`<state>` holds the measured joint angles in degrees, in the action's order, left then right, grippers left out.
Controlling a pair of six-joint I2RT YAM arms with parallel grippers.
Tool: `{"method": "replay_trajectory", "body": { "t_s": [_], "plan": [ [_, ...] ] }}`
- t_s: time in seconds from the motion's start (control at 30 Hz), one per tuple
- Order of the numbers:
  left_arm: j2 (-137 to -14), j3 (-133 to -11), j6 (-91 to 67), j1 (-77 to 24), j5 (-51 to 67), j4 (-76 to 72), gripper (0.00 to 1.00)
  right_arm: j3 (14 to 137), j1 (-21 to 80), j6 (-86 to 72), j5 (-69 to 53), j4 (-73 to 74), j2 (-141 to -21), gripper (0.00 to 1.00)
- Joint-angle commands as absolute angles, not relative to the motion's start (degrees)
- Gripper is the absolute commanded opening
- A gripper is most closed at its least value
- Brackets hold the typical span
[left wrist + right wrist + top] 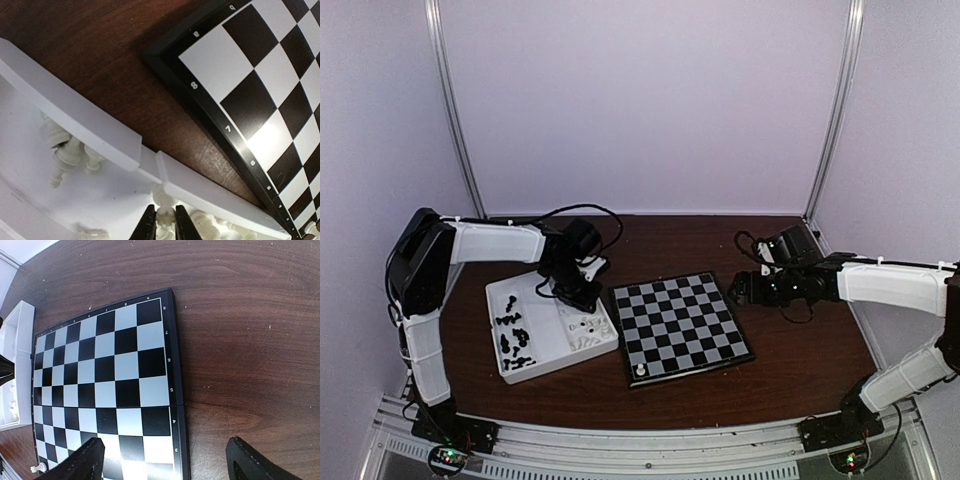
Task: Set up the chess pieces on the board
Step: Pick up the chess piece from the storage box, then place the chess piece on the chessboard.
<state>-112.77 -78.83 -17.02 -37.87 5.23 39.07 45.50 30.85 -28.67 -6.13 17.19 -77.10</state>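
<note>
The board (680, 325) lies mid-table, bare except for one white piece (640, 370) at its near left corner. My left gripper (582, 300) reaches down into the white tray (550, 350). In the left wrist view its black fingers (150, 222) press on both sides of a cream-white chess piece (165, 199) lying against the tray's wall (90, 125), so the gripper (165, 208) is shut on it. Other white pieces (65, 155) lie nearby. My right gripper (745, 290) hovers wide open and holds nothing, over the board's right edge (172, 390).
The tray's left compartment holds several black pieces (515, 335); its right compartment holds several white ones (590, 328). In the right wrist view the tray (15, 340) borders the board on the left and the lone white piece (37, 467) shows at lower left. Bare brown table (800, 350) extends right.
</note>
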Motion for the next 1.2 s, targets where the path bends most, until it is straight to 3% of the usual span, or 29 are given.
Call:
{"method": "replay_trajectory", "body": {
  "t_s": [0.0, 0.13, 0.63, 1.17],
  "plan": [
    [-113.37, -80.42, -16.43, -37.62, 6.07, 38.13, 0.12, 46.41, 31.18, -28.39, -4.84, 17.53, -77.0, 0.88],
    [-112.34, -81.54, -16.92, -37.66, 6.0, 40.42, 0.07, 46.32, 31.22, -28.26, -4.79, 17.93, -77.07, 0.87],
    [-101.77, -86.75, -20.72, -41.94, 9.43, 47.72, 0.09, 46.32, 31.17, -28.3, -4.54, 18.16, -77.04, 0.88],
    [-116.63, -97.55, -21.28, -57.01, 12.24, 44.02, 0.09, 43.79, 31.2, -28.43, -4.45, 19.38, -72.62, 0.88]
  ]
}}
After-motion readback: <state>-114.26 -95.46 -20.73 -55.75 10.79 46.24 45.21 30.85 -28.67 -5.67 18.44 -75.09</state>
